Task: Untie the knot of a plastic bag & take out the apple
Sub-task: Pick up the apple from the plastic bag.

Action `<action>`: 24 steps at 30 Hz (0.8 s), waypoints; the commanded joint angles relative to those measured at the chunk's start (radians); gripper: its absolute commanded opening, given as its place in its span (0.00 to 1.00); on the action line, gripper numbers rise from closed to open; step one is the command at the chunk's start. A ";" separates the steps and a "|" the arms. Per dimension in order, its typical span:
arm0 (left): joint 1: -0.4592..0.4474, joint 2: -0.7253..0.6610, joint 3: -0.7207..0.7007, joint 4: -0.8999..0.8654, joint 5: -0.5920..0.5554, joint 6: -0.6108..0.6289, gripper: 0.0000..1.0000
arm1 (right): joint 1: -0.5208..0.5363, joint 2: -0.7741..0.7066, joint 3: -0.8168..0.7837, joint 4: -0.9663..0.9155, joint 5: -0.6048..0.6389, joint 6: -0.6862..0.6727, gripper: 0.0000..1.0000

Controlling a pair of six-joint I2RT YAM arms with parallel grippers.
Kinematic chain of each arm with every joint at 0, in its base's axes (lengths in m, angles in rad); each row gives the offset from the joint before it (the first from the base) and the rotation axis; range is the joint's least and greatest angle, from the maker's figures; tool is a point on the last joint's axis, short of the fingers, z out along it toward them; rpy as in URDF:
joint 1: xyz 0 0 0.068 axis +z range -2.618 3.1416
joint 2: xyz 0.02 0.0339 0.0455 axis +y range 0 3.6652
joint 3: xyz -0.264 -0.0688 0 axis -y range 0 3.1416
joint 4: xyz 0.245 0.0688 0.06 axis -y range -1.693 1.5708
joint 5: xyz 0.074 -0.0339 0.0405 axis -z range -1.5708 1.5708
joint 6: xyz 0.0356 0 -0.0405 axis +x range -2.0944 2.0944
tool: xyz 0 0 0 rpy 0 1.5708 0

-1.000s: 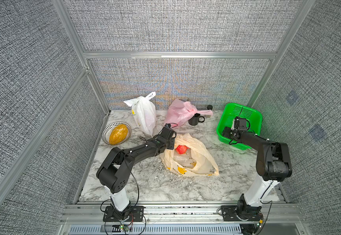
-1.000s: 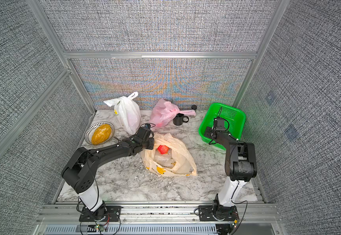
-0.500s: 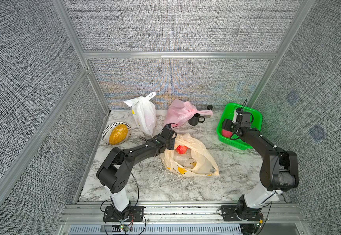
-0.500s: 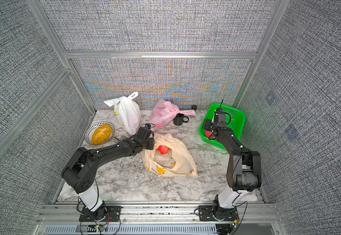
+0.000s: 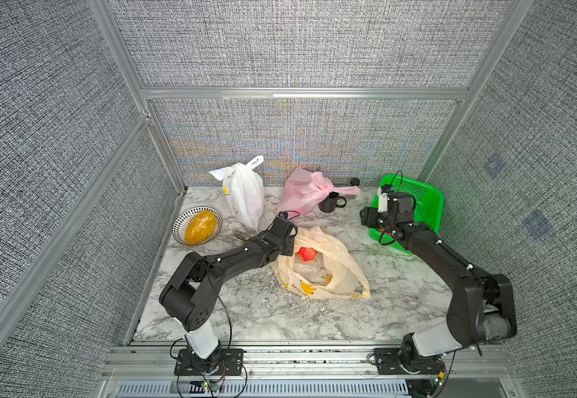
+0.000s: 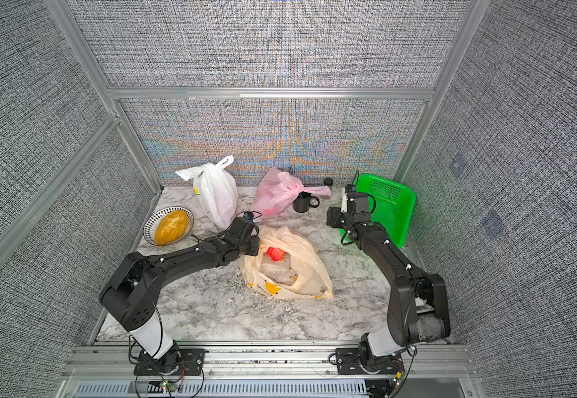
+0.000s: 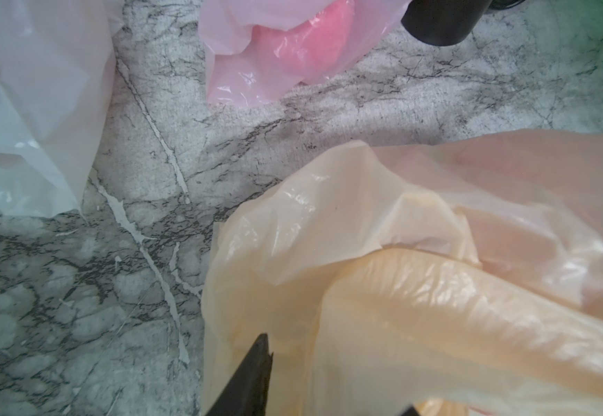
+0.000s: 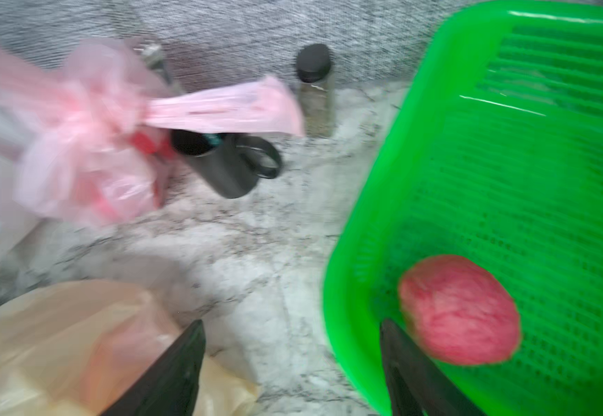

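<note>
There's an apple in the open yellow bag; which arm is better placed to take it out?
Right, probably. The right gripper is open and empty at the basket, free to reach the apple. The left gripper has the rim of the bag between its jaws, seemingly holding it open.

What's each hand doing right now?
Left hand: beige bag between its fingers; grip cannot be told.
Right hand: open, empty, beside the apple in the basket.

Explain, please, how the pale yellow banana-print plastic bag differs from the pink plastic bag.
The pale yellow banana-print plastic bag lies open, a red round fruit showing in its mouth; the pink plastic bag is knotted shut. The yellow bag sprawls flat nearer the front; the pink bag stands bunched up farther back. Both are thin, translucent plastic.
</note>
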 commanded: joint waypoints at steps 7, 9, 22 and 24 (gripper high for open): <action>-0.005 -0.004 0.016 0.018 0.001 0.002 0.24 | 0.319 -0.087 -0.057 -0.046 -0.158 -0.017 0.58; -0.006 -0.001 0.020 0.017 0.002 0.004 0.19 | 0.387 -0.067 -0.058 -0.040 -0.197 -0.023 0.55; -0.008 -0.008 0.028 0.009 -0.011 -0.001 0.10 | 0.506 0.177 -0.024 0.067 -0.177 -0.061 0.56; -0.008 -0.007 0.030 0.008 -0.011 -0.002 0.10 | 0.506 0.197 -0.013 0.084 -0.141 -0.073 0.60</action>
